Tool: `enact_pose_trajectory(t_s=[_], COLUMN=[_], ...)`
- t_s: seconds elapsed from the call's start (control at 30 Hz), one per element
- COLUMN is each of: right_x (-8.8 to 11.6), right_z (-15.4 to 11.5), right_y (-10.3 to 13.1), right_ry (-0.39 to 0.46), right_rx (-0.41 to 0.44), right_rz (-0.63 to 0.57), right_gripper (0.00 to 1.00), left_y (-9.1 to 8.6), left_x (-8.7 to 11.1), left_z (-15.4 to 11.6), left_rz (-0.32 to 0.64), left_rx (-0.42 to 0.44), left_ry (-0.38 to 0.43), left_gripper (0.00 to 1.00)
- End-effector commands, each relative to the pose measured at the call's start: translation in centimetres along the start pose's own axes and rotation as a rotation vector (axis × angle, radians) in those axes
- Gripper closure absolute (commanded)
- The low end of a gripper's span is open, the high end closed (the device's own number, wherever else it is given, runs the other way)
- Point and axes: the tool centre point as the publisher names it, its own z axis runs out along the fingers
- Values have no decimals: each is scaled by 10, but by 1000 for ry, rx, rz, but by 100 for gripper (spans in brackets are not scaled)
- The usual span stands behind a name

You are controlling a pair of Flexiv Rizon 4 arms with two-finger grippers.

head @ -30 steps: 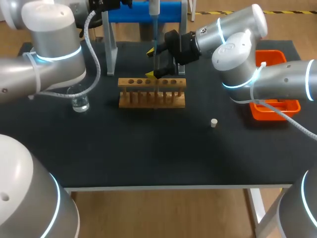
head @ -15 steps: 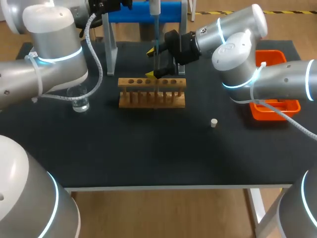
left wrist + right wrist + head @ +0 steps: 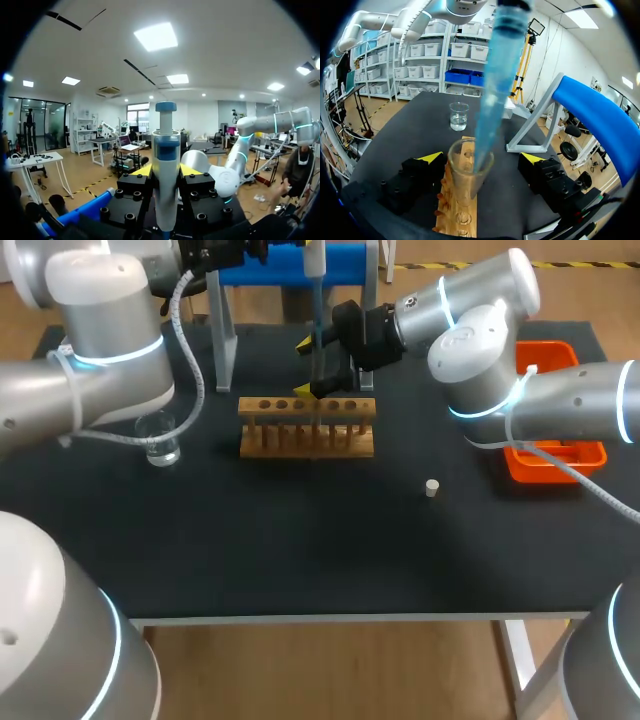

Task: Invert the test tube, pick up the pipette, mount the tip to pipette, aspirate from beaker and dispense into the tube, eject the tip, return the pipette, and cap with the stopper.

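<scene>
Our left arm (image 3: 105,350) reaches across the back of the table, its left gripper (image 3: 166,172) clamped on the upright pipette (image 3: 166,145). The pipette's lower end dips into the mouth of the test tube (image 3: 466,175), which stands upright at our right gripper (image 3: 481,160) over the wooden rack (image 3: 307,430). That gripper is open and does not grip it. The beaker (image 3: 160,445) stands left of the rack and the stopper (image 3: 432,488) lies to its right, nearer the front edge

The head camera sits high behind the robot, looking down over the whole table (image 3: 300,540). The left wrist camera faces outward, hard against the pipette (image 3: 166,165). The right wrist camera looks down closely at the test tube (image 3: 469,175). All three views share that pipette.
</scene>
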Motion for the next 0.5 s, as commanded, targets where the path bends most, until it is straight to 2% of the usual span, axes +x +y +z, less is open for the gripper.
enact_pose_trajectory(t_s=[0.03,0.5], right_x=[-1,-1], right_z=[0,0], right_y=[0,0], right_ry=[3,3], right_rx=[2,2], right_rz=[1,1], right_gripper=[0,0], left_y=[-3,-2], left_x=[1,1], left_z=[-1,-1], left_rz=[-4,29], left_rx=[-19,-22], left_ry=[3,-13], left_gripper=[100,100])
